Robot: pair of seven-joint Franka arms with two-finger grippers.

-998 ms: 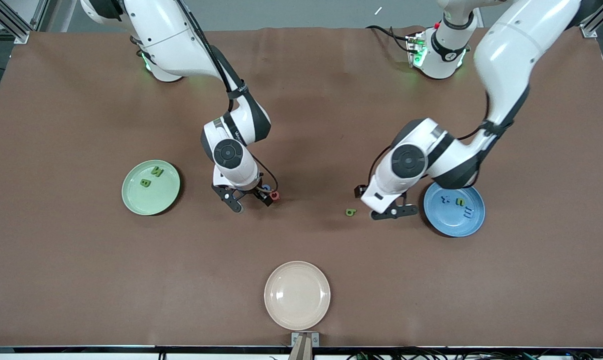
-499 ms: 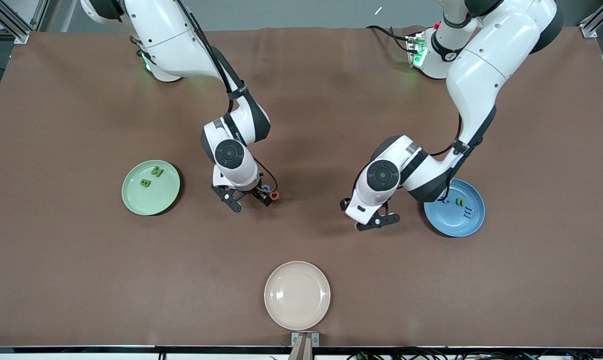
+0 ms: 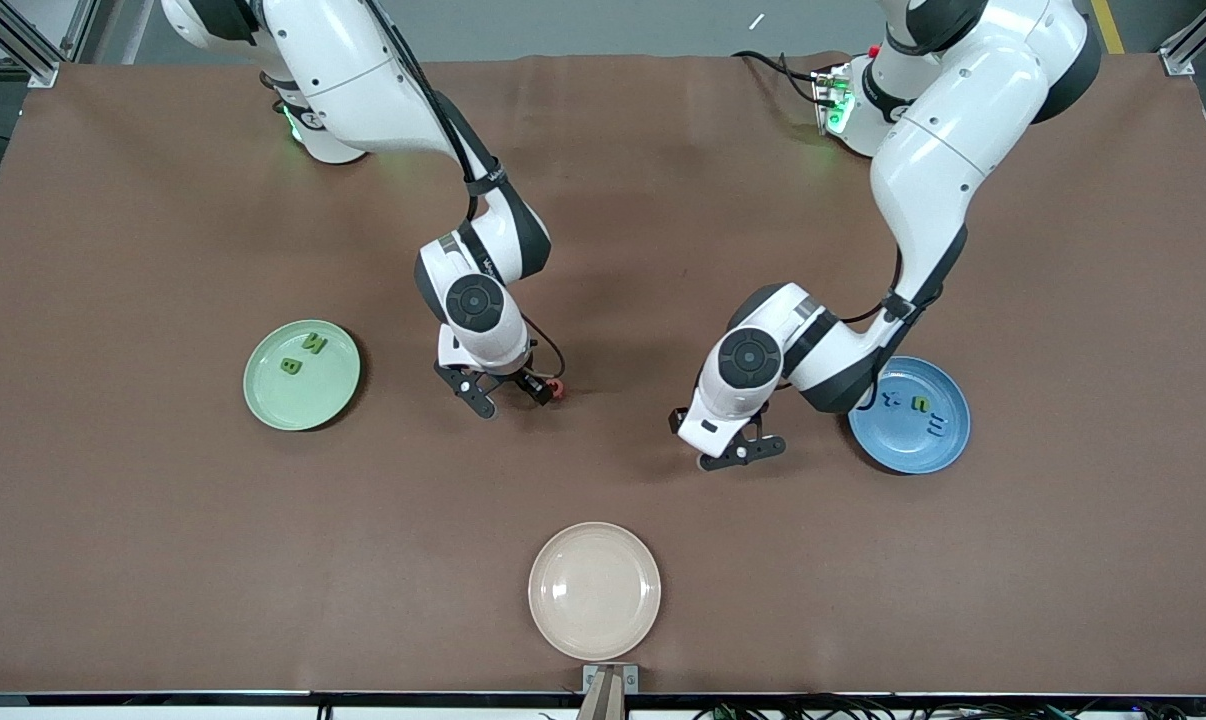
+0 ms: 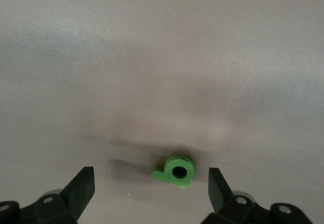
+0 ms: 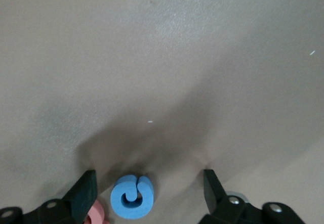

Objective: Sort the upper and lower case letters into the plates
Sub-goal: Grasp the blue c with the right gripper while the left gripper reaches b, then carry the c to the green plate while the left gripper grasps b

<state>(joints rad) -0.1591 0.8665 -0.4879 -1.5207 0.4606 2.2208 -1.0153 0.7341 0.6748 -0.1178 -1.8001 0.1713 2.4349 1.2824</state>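
In the left wrist view a green letter [image 4: 175,172] lies flat on the brown table between the fingers of my open left gripper [image 4: 149,188]; neither finger touches it. From the front this gripper [image 3: 741,455] is low over the table beside the blue plate [image 3: 903,440], and the arm hides that letter. My right gripper [image 5: 149,191] is open around a blue letter [image 5: 132,196], with a pinkish-red letter [image 5: 95,215] by one finger. In the front view the right gripper [image 3: 509,397] is low beside the pinkish-red letter [image 3: 559,390]. The mint green plate [image 3: 308,400] holds two green letters [image 3: 314,343].
The blue plate holds three small letters, one of them green [image 3: 921,404]. A cream-beige plate [image 3: 594,590] sits near the table's front edge, nearer to the front camera than both grippers. Cables and green lights show at the arms' bases.
My left arm has swung away from the blue plate and come over the green letter, which it now hides from the front. My right gripper has shifted slightly toward the pinkish-red letter.
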